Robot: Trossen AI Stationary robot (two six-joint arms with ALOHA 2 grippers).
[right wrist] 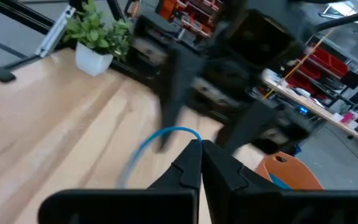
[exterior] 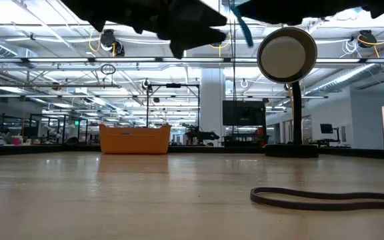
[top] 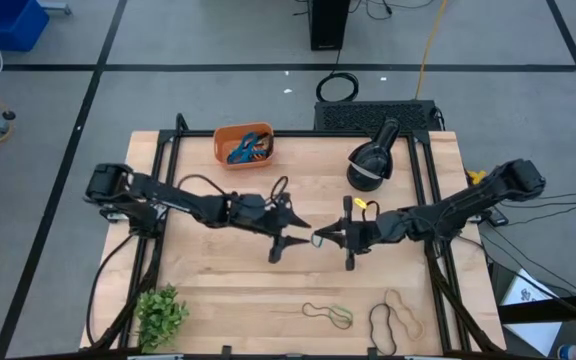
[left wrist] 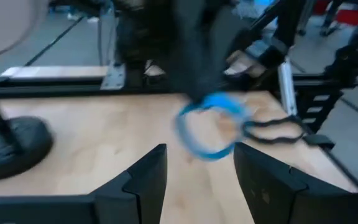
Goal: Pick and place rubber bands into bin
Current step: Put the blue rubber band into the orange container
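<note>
1. Right gripper is over the middle of the table with its fingers pressed together on a blue rubber band. The loop hangs out past the fingertips toward the other arm. Too blurry to call its long axis.
2. Left gripper sits right across from it, tips nearly meeting, jaws spread with nothing in them. From its wrist camera the blue loop shows in the gap between its two fingers.
3. The bin is at the far edge of the table, left of centre, well apart from both grippers. It has a few bands piled in it, blue and orange as far as I can make out.
4. More loose rubber bands lie along the near edge: a greenish one stretched roughly sideways, a tan one and a black one just beside it.
5. A little potted plant sits on the near left corner and a black desk lamp on the far right.
6. No readable writing anywhere that I can see.
</note>
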